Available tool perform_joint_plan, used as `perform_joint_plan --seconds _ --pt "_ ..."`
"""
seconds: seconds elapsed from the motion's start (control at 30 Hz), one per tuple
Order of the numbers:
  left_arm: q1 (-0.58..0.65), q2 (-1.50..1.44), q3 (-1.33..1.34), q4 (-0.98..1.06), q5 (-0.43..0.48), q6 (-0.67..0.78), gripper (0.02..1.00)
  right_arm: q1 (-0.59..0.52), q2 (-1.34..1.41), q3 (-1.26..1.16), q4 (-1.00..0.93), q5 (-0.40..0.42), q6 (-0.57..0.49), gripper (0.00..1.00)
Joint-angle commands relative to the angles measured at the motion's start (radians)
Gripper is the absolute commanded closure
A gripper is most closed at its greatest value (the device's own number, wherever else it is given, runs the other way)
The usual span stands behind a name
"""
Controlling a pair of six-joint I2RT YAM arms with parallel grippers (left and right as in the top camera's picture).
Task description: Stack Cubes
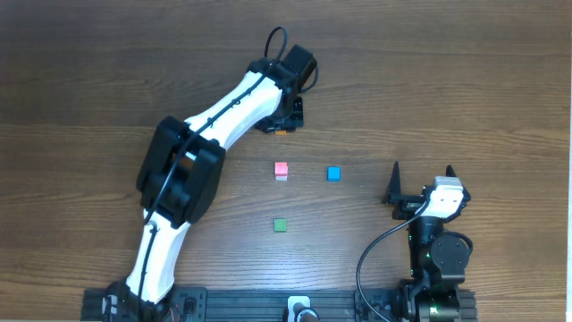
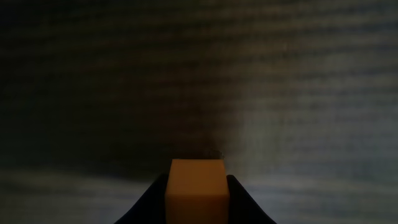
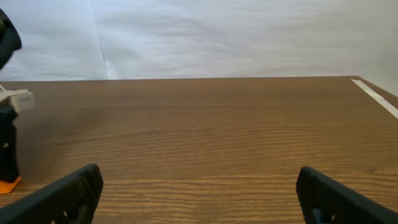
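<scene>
Five cubes: pink (image 1: 281,168), white, blue (image 1: 333,173), green (image 1: 280,224), orange (image 2: 196,186)

Setting: robot lab bench. Wood-grain table (image 3: 217,124) with plain white sheet (image 3: 249,37) along far side. At near edge, black rail (image 1: 232,300) carries left arm (image 1: 223,116) and right arm (image 1: 435,246).

Orange cube (image 1: 280,132), at 12 o'clock from the pink cube (image 1: 281,168), sits mostly hidden under the left tool (image 1: 281,128); left wrist view crops it.
</scene>
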Motion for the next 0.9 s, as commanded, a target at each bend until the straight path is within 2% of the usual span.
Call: perform_joint_plan --seconds 0.03,0.1,0.23,0.57,0.9 --pt "-0.034 -0.183 0.011 -0.056 -0.018 -0.02 0.877 -0.005 -0.001 -0.004 -0.002 0.013 0.006 0.009" --pt "-0.057 -0.244 0.01 -0.106 -0.024 -0.026 0.886 -0.005 -0.001 -0.004 -0.002 0.013 0.006 0.009" --pt "-0.119 -0.347 -0.022 -0.168 -0.091 -0.079 0.904 -0.005 -0.001 -0.004 -0.002 0.013 0.006 0.009" --pt "-0.199 -0.544 -0.449 0.028 -0.082 -0.21 0.915 -0.005 -0.001 -0.004 -0.002 0.013 0.006 0.007" --pt "-0.206 -0.506 -0.479 0.063 -0.083 -0.225 0.919 -0.005 -0.001 -0.004 -0.002 0.012 0.006 0.009"
